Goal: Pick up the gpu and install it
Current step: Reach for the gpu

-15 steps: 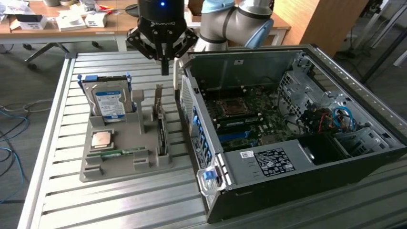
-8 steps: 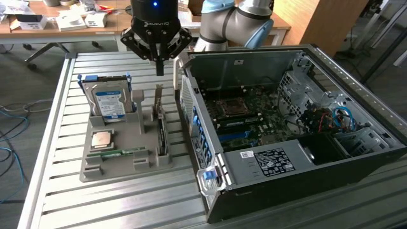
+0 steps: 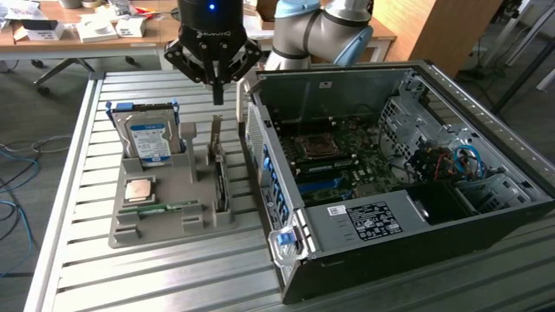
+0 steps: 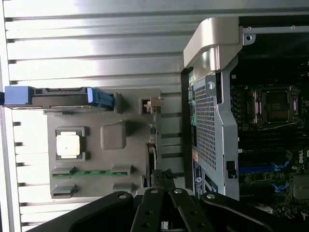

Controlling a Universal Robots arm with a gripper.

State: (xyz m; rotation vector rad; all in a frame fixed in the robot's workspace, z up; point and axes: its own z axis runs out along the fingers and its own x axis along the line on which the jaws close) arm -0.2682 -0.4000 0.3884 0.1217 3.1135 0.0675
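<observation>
One arm hangs over a slatted metal table (image 3: 130, 279), and its claw (image 3: 218, 99) points straight down with its two fingers pressed together, closed on nothing. It hovers above the far end of a grey tray (image 3: 165, 231) that lies on the table just beside an open computer case (image 3: 407, 221). The gpu (image 3: 221, 185) stands on its long edge in a slot along the side of the tray nearest the case, with its grey metal end bracket rising at the far end, close below the claw's tips but apart from them. In the wrist view the claw (image 4: 163, 180) sits over the card (image 4: 153, 145), which shows edge-on as a thin dark line between the tray (image 4: 116, 159) and the case wall (image 4: 212, 121). A silver hard drive (image 3: 149, 140) with a blue and white label stands upright at the tray's far corner on the exterior view's left. Nearer the camera a square processor chip (image 3: 139, 190) lies flat in a pocket, and a narrow green memory stick (image 3: 160, 208) lies in a slot just in front of it. Inside the case the motherboard (image 3: 334, 162) lies bare, with blue slots toward its near edge.
</observation>
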